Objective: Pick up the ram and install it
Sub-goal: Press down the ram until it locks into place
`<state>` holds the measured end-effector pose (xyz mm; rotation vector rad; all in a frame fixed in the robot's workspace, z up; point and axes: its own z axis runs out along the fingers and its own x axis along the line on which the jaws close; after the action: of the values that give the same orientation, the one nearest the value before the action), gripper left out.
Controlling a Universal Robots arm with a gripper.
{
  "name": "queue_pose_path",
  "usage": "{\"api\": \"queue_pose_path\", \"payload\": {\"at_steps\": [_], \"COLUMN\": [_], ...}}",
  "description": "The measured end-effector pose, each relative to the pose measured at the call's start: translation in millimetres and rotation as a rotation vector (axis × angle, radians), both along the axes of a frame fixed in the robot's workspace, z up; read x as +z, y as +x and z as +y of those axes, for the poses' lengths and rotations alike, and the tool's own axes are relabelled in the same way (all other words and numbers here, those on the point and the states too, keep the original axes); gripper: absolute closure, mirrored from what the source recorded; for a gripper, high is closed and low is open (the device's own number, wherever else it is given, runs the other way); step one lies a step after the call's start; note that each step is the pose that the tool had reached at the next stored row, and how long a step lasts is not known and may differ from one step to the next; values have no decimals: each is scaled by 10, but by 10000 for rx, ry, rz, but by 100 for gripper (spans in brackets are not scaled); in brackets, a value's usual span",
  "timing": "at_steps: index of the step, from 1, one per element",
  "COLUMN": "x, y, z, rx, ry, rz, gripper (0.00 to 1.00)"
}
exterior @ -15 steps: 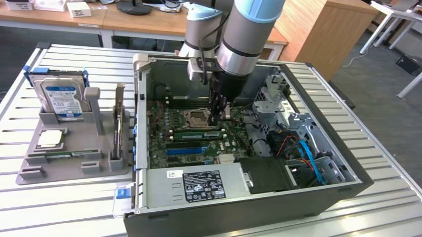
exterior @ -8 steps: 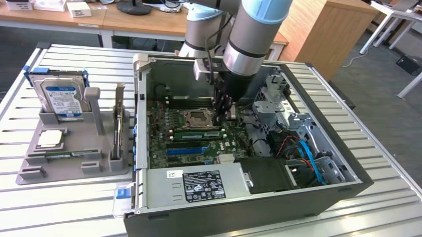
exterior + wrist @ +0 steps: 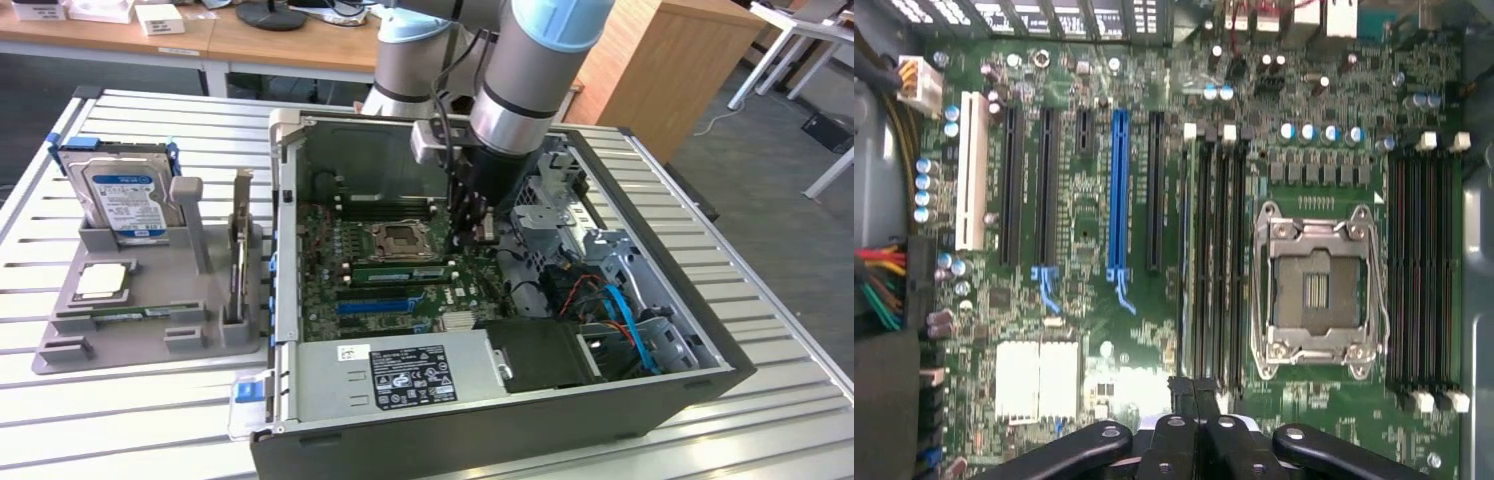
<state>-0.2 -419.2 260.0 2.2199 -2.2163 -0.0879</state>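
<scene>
The long green ram stick (image 3: 396,272) is seated in a black motherboard slot beside the metal CPU socket (image 3: 398,240), lengthwise across the exterior view. The black gripper (image 3: 1194,392) hovers above with fingers closed and empty.

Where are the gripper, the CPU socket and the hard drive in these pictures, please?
gripper (image 3: 1194,392): wrist view, between its shut fingertips.
CPU socket (image 3: 1316,292): wrist view, middle of the open socket.
hard drive (image 3: 127,195): exterior view, on its label.
</scene>
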Motion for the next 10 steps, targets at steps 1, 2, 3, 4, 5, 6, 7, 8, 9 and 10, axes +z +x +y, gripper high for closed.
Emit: {"api": "queue_pose_path", "payload": {"at_steps": [1, 2, 3, 4, 5, 6, 7, 8, 9, 10], "x": [0, 0, 0, 0, 1, 1, 0, -6, -16, -28], "y": [16, 29, 34, 33, 34, 34, 34, 34, 34, 34], "z": [0, 0, 0, 0, 0, 0, 0, 0, 0, 0], "rx": [0, 1, 2, 1, 1, 1, 1, 0, 1, 1], "ry": [1, 0, 0, 0, -1, -1, -1, 0, -2, -1], "rz": [0, 0, 0, 0, 0, 0, 0, 0, 1, -1], "gripper": [89, 89, 89, 89, 89, 89, 89, 89, 89, 89]}}
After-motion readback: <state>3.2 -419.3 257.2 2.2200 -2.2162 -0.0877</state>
